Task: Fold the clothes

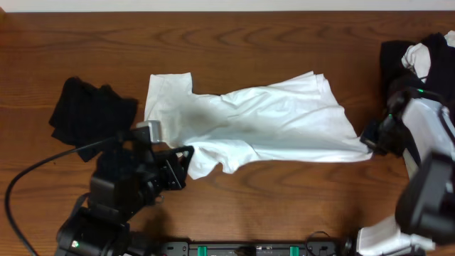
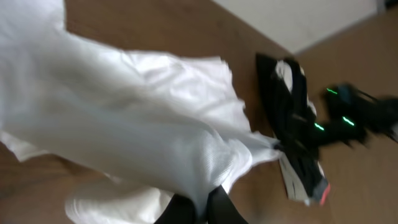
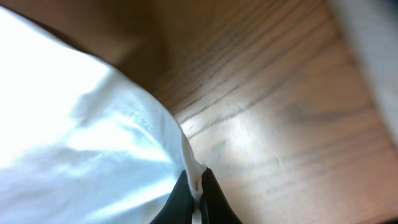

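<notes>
Your left jaws pinch the white T-shirt [image 1: 263, 121] at its near edge and your right jaws clamp its hem corner, holding it partly lifted off the bench [image 1: 249, 43] for folding. A black garment [image 1: 89, 110] lies beyond.

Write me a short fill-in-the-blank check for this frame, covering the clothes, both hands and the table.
1. The left hand is shut on the ____ shirt.
2. The right hand pinches the shirt's near right corner, so its jaws are ____.
3. The crumpled garment lying apart near the left arm is ____ in colour.
4. The table is made of ____.

Missing words: white; shut; black; wood.
</notes>
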